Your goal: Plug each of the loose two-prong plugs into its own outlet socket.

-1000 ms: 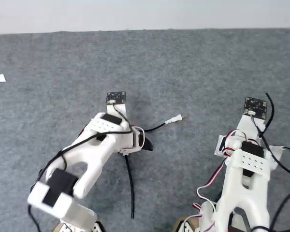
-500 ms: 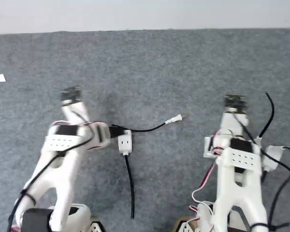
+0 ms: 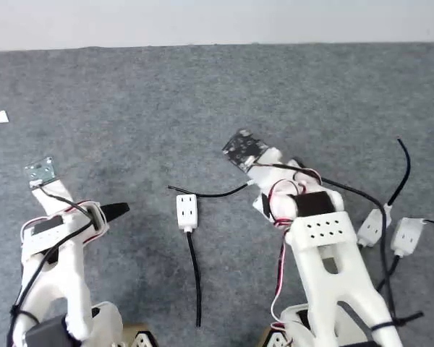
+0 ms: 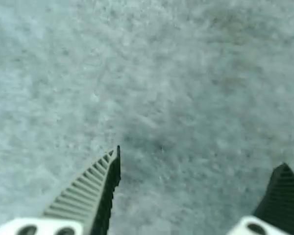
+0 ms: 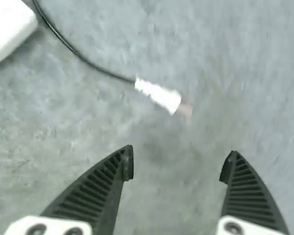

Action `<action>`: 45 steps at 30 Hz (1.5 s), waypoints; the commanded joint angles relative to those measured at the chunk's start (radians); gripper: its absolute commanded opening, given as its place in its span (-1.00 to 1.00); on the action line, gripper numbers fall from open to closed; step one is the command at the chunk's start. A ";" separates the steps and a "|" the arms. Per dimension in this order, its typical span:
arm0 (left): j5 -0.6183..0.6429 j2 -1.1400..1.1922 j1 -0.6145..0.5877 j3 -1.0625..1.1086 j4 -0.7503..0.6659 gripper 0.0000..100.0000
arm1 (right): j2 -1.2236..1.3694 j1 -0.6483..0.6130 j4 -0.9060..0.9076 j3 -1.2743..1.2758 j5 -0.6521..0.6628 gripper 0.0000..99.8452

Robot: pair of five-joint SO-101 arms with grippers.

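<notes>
Grey carpet [image 3: 202,94]: R gripper [image 5: 180,154] wide open, empty, near plug [image 5: 159,95]. L gripper [image 4: 201,157] open, empty, well apart from socket strip [image 3: 186,210].

A white outlet block [image 3: 186,210] is lying flat near the table's middle with its socket faces pointing up. Its long axis is running 12 to 6, and its black cord [image 3: 195,282] is trailing toward 6 o'clock. A thin black lead [image 3: 213,194] is running from the block's 12 o'clock end toward 3 o'clock. It is ending in a loose white two-prong plug [image 5: 158,95], which is lying unplugged with its prongs pointing away from the block. A white cord fitting [image 3: 369,228] and a second white fitting [image 3: 407,235] are lying side by side, well apart at the block's 3 o'clock.
</notes>
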 commanded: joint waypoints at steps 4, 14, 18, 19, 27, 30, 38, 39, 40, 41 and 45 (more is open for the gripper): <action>-0.018 -0.031 -0.009 -0.008 -0.031 -0.12 | 0.160 -0.012 -0.200 -0.072 0.129 -0.43; -0.018 -0.029 -0.009 -0.008 -0.035 -0.12 | 0.550 -0.031 -0.120 -0.302 0.385 -0.43; -0.017 -0.026 -0.008 -0.008 -0.054 -0.12 | 0.685 -0.042 -0.116 -0.430 0.404 -0.43; -0.017 -0.026 -0.008 -0.008 -0.054 -0.12 | 0.722 -0.042 -0.111 -0.465 0.404 -0.43; -0.017 -0.025 -0.008 -0.008 -0.054 -0.12 | 0.977 -0.036 -0.105 -0.674 0.402 -0.64; -0.017 -0.025 -0.008 -0.008 -0.054 -0.12 | 0.977 -0.019 -0.051 -0.718 0.399 -1.00; -0.017 -0.025 -0.008 -0.008 -0.054 -0.12 | 0.805 0.027 0.174 -0.815 0.241 -0.98; -0.017 -0.025 -0.008 -0.008 -0.054 -0.12 | 0.773 0.038 0.203 -0.824 0.213 -0.98; -0.017 -0.025 -0.008 -0.008 -0.054 -0.12 | 0.737 0.050 0.237 -0.833 0.186 -0.98; -0.017 -0.025 -0.008 -0.008 -0.054 -0.12 | 0.705 0.058 0.277 -0.839 0.160 -0.98; -0.017 -0.025 -0.008 -0.008 -0.054 -0.12 | 0.622 0.071 0.464 -0.833 0.020 -0.98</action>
